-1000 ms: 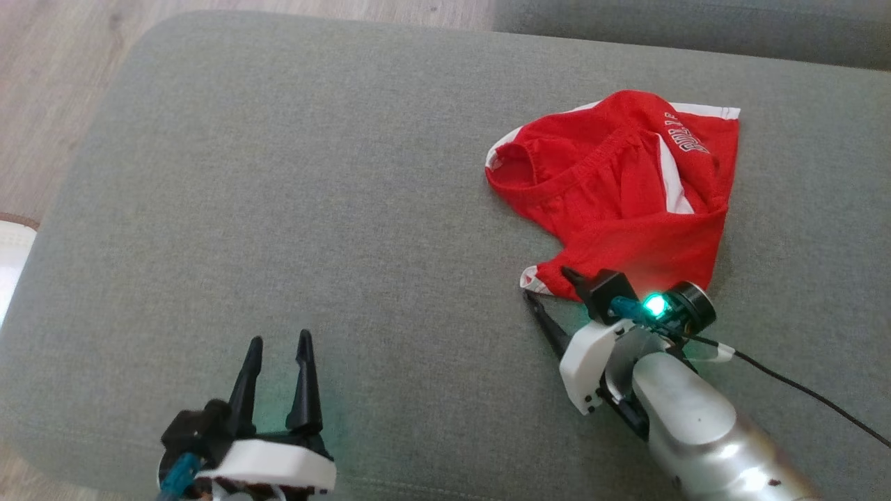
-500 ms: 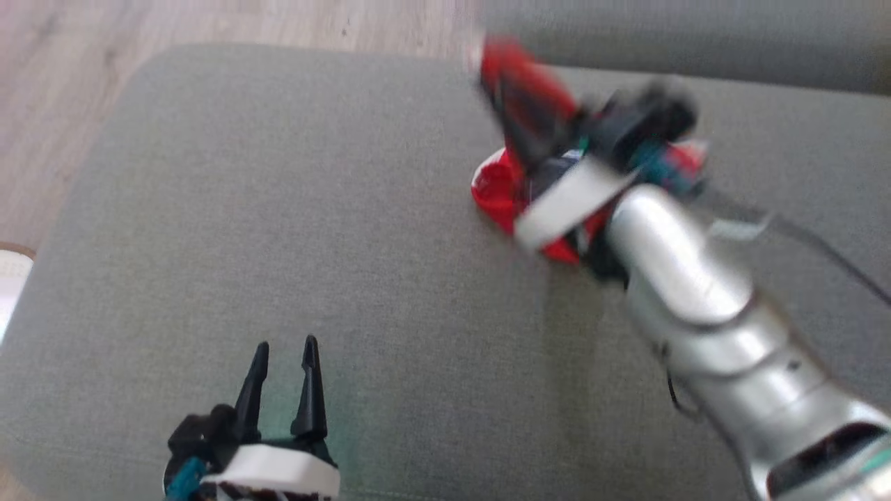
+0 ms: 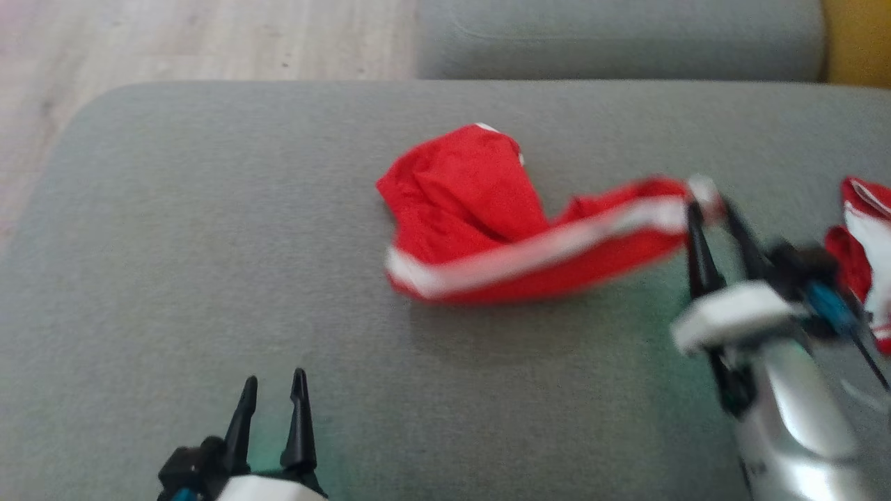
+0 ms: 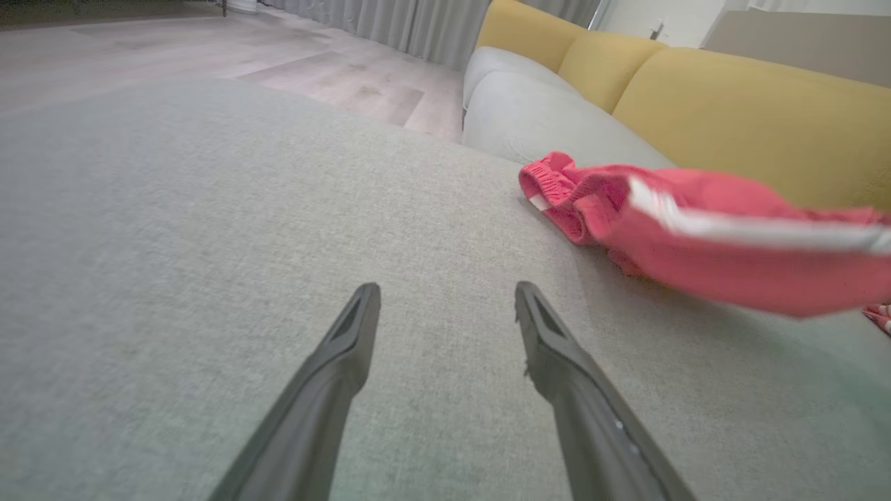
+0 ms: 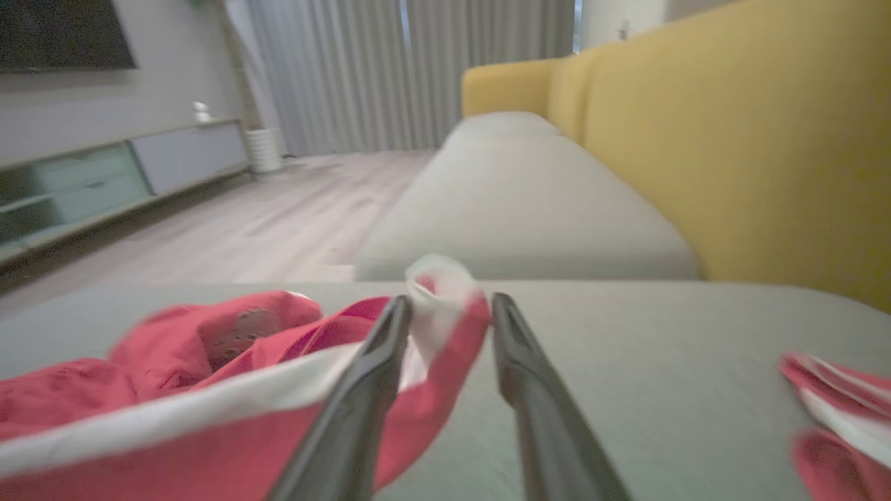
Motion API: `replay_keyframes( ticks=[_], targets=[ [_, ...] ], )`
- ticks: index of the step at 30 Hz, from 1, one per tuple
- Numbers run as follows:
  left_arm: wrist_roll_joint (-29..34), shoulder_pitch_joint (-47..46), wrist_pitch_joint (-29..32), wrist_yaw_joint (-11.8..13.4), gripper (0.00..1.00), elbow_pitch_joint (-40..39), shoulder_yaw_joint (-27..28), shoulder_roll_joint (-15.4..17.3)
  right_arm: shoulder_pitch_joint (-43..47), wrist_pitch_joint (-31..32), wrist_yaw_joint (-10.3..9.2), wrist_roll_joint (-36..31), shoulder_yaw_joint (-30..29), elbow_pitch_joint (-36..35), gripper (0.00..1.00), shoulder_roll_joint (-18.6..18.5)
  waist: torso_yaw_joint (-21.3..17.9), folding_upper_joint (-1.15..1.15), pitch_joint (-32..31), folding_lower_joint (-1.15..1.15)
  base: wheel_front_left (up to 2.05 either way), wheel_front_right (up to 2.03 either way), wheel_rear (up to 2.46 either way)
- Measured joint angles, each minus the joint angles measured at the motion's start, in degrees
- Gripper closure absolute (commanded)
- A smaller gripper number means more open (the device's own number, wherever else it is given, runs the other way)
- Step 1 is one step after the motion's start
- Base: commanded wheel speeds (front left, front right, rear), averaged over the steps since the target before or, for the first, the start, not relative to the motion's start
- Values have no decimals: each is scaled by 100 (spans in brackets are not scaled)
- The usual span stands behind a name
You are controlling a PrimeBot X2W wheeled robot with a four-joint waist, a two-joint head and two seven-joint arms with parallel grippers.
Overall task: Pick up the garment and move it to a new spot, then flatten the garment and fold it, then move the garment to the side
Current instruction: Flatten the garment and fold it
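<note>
The jaws of the right gripper are standing a little apart, with the white-trimmed corner of the garment bunched between them. Whether they are pinching it or letting it go I cannot tell, since that end is blurred. The corner is riding above the grey cushion, toward the cushion's right side. From it a red band with a white stripe is stretching down to the rest of the garment, which is lying in a crumpled heap near the cushion's middle. I reckon the corner is up there so that the cloth draws out of its heap before any flattening.

On the left gripper the jaws are standing wide apart with nothing between them. They are hovering low over the cushion's near edge, well apart from the heap, waiting for a second corner, I would guess.

Another red-and-white cloth is lying at the cushion's far right, just beside the right gripper, and is crowding the room for spreading. Beyond the cushion a second grey seat and a yellow backrest are standing, and wooden floor is showing off its left side.
</note>
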Motion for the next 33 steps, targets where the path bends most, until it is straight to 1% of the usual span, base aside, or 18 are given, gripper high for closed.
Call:
replay_keyframes(
  ticks=[2, 4, 8, 10, 14, 20, 26, 27, 32, 33],
  targets=[
    [12, -51, 0, -1, 0, -27, -4, -2, 364, 1, -1, -214, -541, 62, 0, -8, -122, 0, 67, 0, 0, 0, 0],
    [42, -156, 0, -1, 0, -33, -2, -2, 587, 1, -1, -366, -865, 21, 0, 5, -240, 0, 133, 0, 0, 0, 0],
    [64, -488, -1, -47, 0, -26, -41, -2, 713, 1, -1, -448, -1047, -293, 0, 71, -481, 0, 268, 0, 0, 0, 0],
    [74, -677, -1, -83, 0, -10, -167, -2, 713, 1, -1, -406, -969, -443, 0, 93, -577, 0, 347, 0, 0, 0, 0],
    [-10, -1059, -1, -238, 0, 167, -523, -7, 783, 1, 0, -81, -604, -637, 0, 111, -723, 0, 470, 2, 0, 0, 0],
    [-78, -1262, -1, -311, 0, 636, -940, -9, 947, 1, -1, 69, -318, -813, 0, 126, -884, 0, 518, 1, 0, 0, 0],
    [-108, -1337, -1, -357, 0, 1159, -1049, -11, 946, 1, -1, 74, -96, -911, 0, 130, -1106, 0, 556, 0, 0, 0, 0],
    [-108, -1429, -1, -357, 0, 1282, -1020, -12, 945, 1, -1, 73, -64, -925, 0, 130, -1189, 0, 593, 1, 0, 0, 0],
    [-108, -1658, -1, -361, 0, 1299, -933, -18, 945, 1, -1, 65, -16, -947, 0, 130, -1379, 0, 676, 1, 0, 0, 0],
    [-92, -1681, -1, -361, 52, 1321, -939, -19, 945, 1, 0, 65, -18, -947, 0, 130, -1409, 0, 688, 1, 0, 0, 0]
  ],
)
